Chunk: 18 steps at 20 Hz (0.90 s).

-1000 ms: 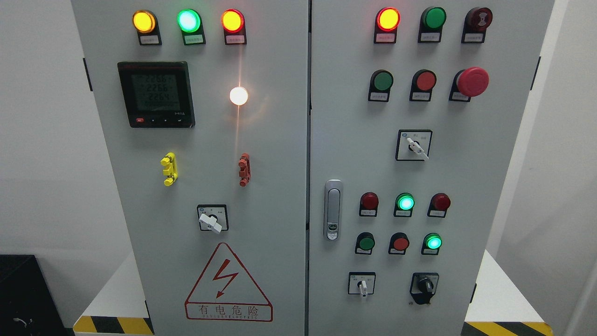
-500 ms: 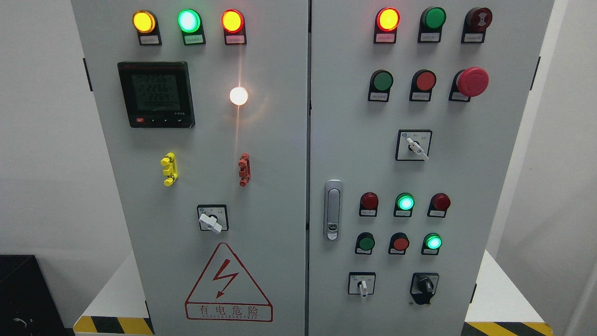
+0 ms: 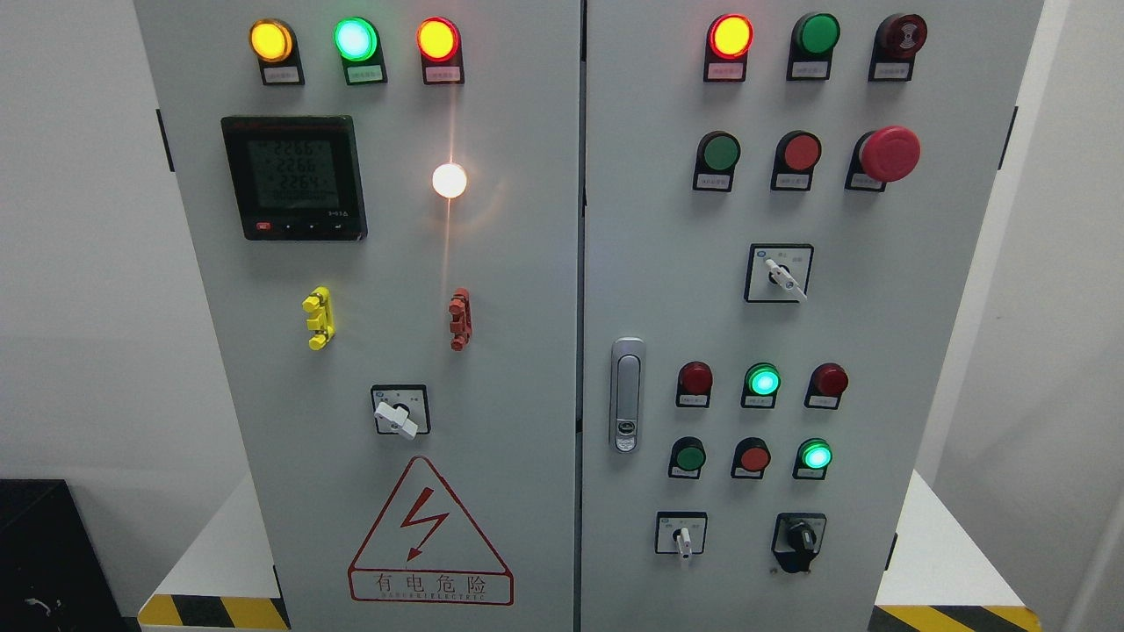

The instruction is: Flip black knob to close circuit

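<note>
A black rotary knob (image 3: 799, 535) sits at the lower right of the right door of a grey electrical cabinet (image 3: 527, 290). Its handle stands about upright. To its left is a white-handled selector switch (image 3: 682, 537). Neither of my hands nor arms shows in the head view.
The right door carries a red mushroom stop button (image 3: 889, 153), rows of red and green buttons and lamps, a white selector (image 3: 781, 276) and a silver door latch (image 3: 626, 395). The left door has a meter display (image 3: 294, 177), a lit white lamp (image 3: 449, 180) and another selector (image 3: 399, 412).
</note>
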### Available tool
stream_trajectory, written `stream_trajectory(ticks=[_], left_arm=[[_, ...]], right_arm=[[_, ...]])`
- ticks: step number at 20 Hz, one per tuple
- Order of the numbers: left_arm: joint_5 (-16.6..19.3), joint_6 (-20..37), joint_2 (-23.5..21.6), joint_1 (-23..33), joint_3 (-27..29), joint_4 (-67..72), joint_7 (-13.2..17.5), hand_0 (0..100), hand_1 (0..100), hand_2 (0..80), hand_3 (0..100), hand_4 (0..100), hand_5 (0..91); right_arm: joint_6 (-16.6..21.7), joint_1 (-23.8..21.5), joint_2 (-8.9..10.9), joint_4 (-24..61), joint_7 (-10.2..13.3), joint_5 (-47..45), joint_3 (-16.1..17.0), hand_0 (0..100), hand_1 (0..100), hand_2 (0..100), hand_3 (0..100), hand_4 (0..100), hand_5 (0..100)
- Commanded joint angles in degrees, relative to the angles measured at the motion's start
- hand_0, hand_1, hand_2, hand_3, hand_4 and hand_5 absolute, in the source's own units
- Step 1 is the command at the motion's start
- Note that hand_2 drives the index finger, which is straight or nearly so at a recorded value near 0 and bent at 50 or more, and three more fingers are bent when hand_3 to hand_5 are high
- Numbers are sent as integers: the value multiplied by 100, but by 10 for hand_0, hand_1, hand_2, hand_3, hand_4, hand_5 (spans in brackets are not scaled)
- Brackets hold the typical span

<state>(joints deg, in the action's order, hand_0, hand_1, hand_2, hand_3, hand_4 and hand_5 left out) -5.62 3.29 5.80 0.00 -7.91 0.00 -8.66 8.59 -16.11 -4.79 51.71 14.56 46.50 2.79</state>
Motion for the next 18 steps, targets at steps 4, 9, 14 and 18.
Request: stream_trajectory(ticks=[4,9,14,18], left_arm=[[0,-3,0,132,0,-167,4,120,556,0,0,0,0],[0,-3,0,132,0,-167,4,120,556,0,0,0,0],[0,-3,0,132,0,-167,4,120,556,0,0,0,0],[0,-3,0,123,0,-167,4,120,556,0,0,0,0]], right_arm=[[-42,-173,-40,2632,-23,1361,134,0,7,754,953,883,1000],[-190,-252,-40,3388,-85,1713,117,0,0,829,1000,915,1000],[-445,-174,-49,3749,-173,1959,126,0,0,865,1000,954,1000],[-603,-94,-145,4127,-374,1994,135,0,0,881,1000,964,1000]])
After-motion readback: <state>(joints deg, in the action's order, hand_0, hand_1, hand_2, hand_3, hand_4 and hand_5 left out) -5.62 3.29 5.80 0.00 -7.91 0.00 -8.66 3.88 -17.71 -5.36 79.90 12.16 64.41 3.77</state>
